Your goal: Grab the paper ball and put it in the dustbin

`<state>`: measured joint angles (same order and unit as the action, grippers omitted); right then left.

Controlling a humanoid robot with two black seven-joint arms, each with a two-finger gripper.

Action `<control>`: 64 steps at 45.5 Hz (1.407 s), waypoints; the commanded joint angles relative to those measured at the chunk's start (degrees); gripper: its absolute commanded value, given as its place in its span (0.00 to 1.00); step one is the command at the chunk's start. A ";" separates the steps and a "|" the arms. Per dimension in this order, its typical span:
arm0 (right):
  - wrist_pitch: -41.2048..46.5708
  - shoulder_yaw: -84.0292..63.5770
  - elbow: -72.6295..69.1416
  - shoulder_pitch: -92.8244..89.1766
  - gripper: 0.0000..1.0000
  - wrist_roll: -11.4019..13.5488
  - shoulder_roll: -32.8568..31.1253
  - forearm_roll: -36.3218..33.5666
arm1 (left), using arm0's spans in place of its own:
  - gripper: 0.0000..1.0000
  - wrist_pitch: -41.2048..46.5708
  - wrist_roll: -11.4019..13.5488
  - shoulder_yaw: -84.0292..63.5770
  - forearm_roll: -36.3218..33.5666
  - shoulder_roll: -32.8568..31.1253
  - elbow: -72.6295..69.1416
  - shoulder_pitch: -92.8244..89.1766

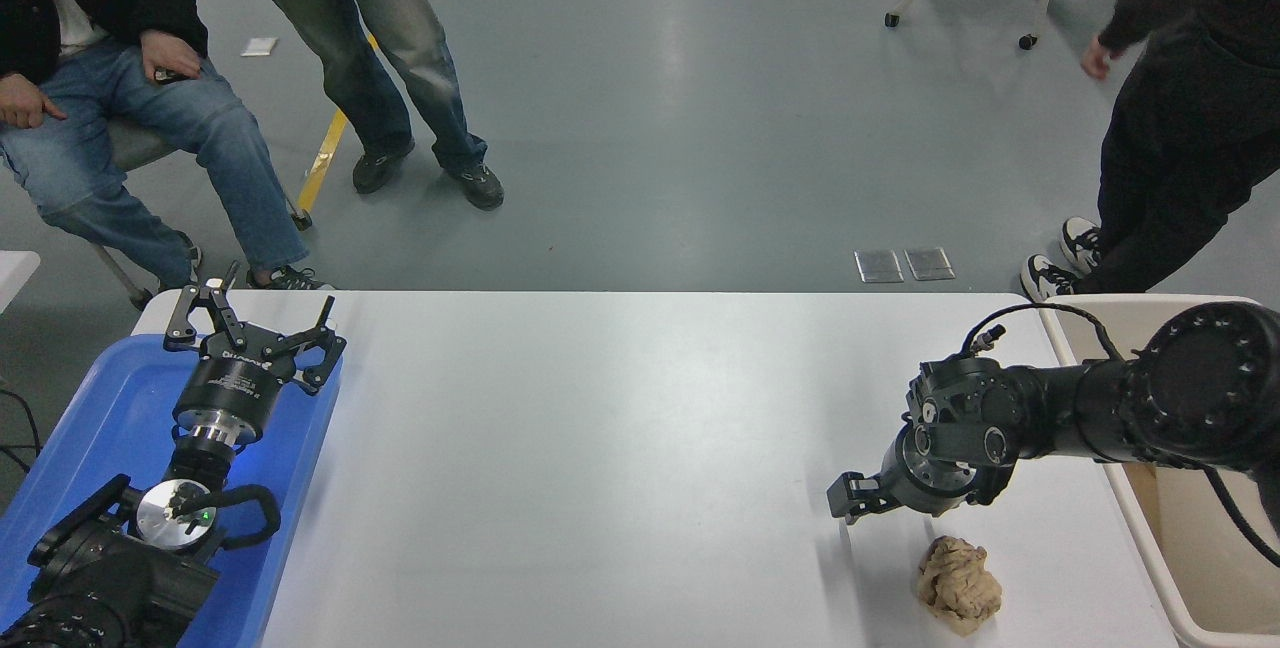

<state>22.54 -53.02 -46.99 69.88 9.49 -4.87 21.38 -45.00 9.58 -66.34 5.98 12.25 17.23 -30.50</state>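
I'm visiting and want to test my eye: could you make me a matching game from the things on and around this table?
Things:
1. paper ball
2. dustbin
3. left gripper
4. right gripper

Places:
A. over the blue tray
B. lying on the table, near front edge
C. at the table's right end
D. just up and left of the ball

Pairs: 1-B, 2-C, 3-A, 4-D

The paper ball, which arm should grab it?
The right arm. Its tool hangs just beside the paper ball, with the dustbin right next to it. The left tool sits far away over the blue tray.
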 commanded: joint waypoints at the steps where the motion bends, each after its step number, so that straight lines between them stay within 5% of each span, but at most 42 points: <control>1: -0.13 0.02 1.20 -1.15 1.00 0.00 0.74 0.24 | 0.99 0.00 -0.08 -0.11 -0.01 -0.03 0.00 0.01; 23: 0.48 0.73 -3.19 6.39 1.00 0.00 -0.57 -1.26 | 0.99 0.00 0.00 0.15 -0.01 0.15 0.00 0.01; 43: 7.86 -7.80 -32.97 45.23 1.00 0.00 -15.07 -9.96 | 0.99 0.00 0.00 0.15 0.08 0.23 0.00 0.01; 64: 17.71 -17.64 -50.47 69.06 1.00 0.00 -20.00 -13.03 | 0.99 0.00 0.00 0.15 0.08 0.23 0.00 -0.08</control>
<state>35.71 -65.16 -87.36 124.94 9.50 -22.44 9.51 -45.00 9.58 -66.18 6.05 12.48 17.23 -30.57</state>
